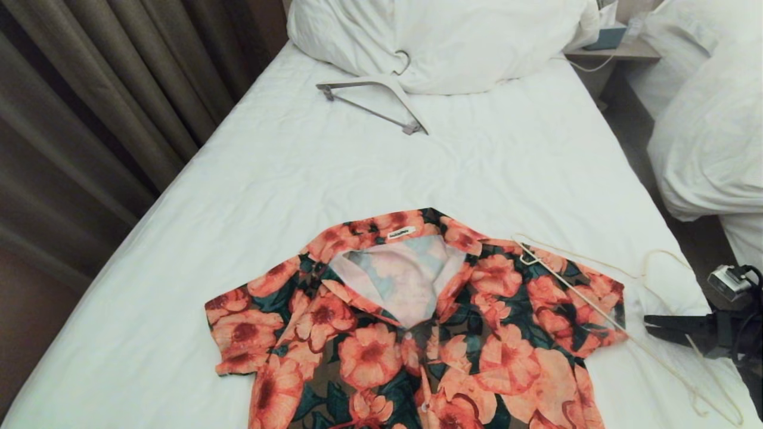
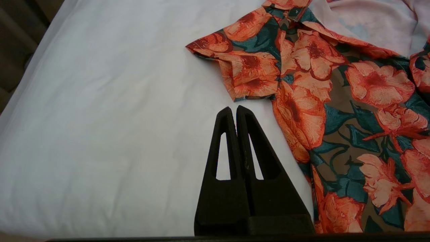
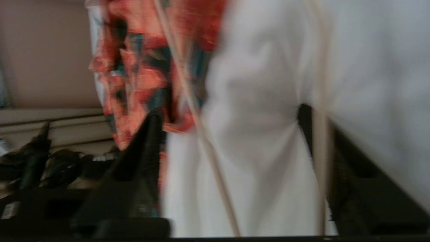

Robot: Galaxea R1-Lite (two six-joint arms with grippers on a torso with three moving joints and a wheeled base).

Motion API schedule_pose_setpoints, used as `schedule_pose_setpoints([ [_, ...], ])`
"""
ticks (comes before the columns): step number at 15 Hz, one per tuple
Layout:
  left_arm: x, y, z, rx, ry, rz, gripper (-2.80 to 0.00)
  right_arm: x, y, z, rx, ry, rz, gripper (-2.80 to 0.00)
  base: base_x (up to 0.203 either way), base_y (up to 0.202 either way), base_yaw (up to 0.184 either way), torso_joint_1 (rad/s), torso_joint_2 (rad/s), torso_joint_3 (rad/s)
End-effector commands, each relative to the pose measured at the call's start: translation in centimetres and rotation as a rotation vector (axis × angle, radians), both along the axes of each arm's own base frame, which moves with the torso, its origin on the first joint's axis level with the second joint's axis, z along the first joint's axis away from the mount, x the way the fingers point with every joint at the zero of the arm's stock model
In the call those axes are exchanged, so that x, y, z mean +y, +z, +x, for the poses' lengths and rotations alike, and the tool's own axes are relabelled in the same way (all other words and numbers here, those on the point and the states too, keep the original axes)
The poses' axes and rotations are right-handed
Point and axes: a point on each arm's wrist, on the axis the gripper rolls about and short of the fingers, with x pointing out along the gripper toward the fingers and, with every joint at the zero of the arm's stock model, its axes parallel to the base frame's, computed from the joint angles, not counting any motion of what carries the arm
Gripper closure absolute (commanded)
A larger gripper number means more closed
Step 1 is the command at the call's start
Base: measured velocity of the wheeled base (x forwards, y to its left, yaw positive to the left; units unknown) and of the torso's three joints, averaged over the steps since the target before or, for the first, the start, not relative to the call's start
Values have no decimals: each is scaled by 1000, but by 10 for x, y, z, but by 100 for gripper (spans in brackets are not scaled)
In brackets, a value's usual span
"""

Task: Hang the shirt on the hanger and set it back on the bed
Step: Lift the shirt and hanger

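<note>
On the bed point(image 1: 250, 196), near the robot's edge, the shirt point(image 1: 411, 333) is spread flat, collar open, label up. The thin hanger point(image 1: 602, 310) is laid across the shirt's right sleeve and out over the sheet, hook curled beside it. From the right, the right gripper point(image 1: 656, 326) is brought in low at the hanger's lower arm; in the right wrist view its fingers point(image 3: 144, 148) are seen spread wide, wire between them, nothing yet pinched. The left gripper point(image 2: 234, 109) is held over bare sheet just beside the other sleeve, fingers pressed together, empty. The wire is judged light, springy and slippery, likely to skate on the sheet, so a hold near a corner bend looks safest. The shirt is judged soft and limp, best pinched at the collar or shoulder seam. Counted: one shirt, two hangers, the thick hanger point(image 1: 372, 101) lying by the pillow point(image 1: 453, 42).
</note>
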Motion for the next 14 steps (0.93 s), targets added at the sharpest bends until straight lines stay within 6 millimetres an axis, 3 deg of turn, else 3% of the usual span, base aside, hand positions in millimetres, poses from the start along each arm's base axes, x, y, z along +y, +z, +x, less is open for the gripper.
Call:
schedule_pose_setpoints([
  [1, 0, 0, 0, 2, 0, 0, 0, 3, 10, -2, -26, 8, -7, 0, 0, 0, 0, 0, 0, 0],
  [6, 0, 0, 0, 2, 0, 0, 0, 8, 37, -12, -92, 4, -47, 0, 0, 0, 0, 0, 0, 0],
  [14, 0, 0, 0, 2, 0, 0, 0, 21, 129, -60, -348, -64, -228, 0, 0, 0, 0, 0, 0, 0],
])
